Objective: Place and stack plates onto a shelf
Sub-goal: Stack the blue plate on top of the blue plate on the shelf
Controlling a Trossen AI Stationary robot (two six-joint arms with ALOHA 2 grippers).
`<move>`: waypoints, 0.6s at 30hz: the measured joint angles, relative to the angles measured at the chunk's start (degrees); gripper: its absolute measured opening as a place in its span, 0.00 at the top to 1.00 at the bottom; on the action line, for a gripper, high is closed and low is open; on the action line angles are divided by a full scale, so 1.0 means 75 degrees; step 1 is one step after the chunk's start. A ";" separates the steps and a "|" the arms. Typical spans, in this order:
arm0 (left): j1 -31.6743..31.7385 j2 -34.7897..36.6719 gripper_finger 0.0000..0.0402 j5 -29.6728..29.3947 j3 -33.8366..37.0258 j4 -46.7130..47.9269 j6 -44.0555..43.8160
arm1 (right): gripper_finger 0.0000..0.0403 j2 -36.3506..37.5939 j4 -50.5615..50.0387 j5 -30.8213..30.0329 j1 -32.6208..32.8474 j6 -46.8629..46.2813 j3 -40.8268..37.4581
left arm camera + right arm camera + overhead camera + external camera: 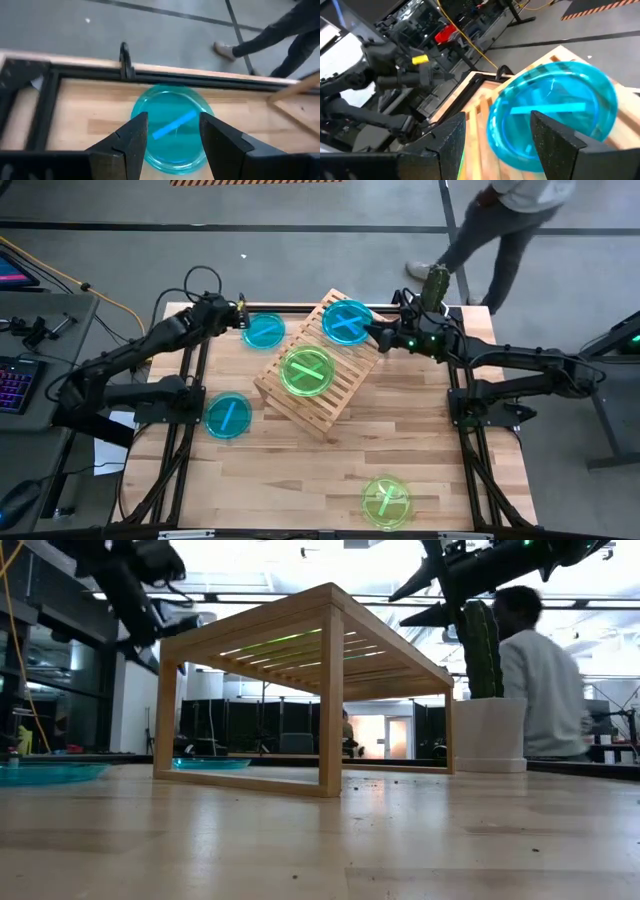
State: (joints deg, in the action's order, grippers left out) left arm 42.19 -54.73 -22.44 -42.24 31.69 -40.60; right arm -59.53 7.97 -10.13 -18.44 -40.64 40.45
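So the butcher-block table takes up most of the overhead shot, and the slatted wooden shelf sits angled on its far middle. Two plates are on the shelf top already: a lime-green plate with a light cross mark near the middle, and a teal plate with a cross on the far corner.

My right gripper is right at that teal plate's edge, jaws apart with the rim between them. From my right wrist the plate fills the gap between the fingers, and I can't tell if they're touching it.

My left gripper hovers over the far left of the table, jaws apart, above another teal plate with a single light stripe, lying flat on the wood just beside the shelf. Wrist cam shows that plate between my fingertips, below them.

Two more on the table: a striped teal plate on the left side, and a lime-green one near the front edge.

The cactus pot stands at the far right corner. A person is walking past behind the table.

No readable writing or labels anywhere.
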 joint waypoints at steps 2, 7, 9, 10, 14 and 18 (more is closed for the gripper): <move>0.0030 -0.0120 0.58 0.0069 0.0521 -0.0536 -0.0530 | 0.49 0.0000 -0.0007 0.0176 -0.0145 0.0081 0.0000; 0.0042 -0.0225 0.58 0.0180 0.2308 -0.2498 -0.2688 | 0.49 0.0000 -0.0050 0.0821 -0.0372 0.0193 0.0000; 0.0063 -0.0297 0.58 0.0221 0.2782 -0.3348 -0.3123 | 0.49 0.0000 -0.0112 0.0941 -0.0426 0.0333 0.0000; 0.0065 -0.0380 0.58 0.0252 0.2915 -0.3576 -0.3283 | 0.49 0.0000 -0.0178 0.0957 -0.0448 0.0397 0.0000; 0.0120 -0.1035 0.58 0.0207 0.3098 -0.3647 -0.3474 | 0.49 0.0000 -0.0366 0.0956 -0.0552 0.0473 0.0003; 0.0247 -0.1747 0.58 0.0277 0.3068 -0.4391 -0.3379 | 0.49 0.0000 -0.0441 0.0956 -0.0597 0.0486 0.0003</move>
State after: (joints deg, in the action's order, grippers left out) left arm 44.04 -67.83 -20.36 -19.23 -1.24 -65.94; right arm -59.53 4.67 -2.96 -22.92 -36.99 40.47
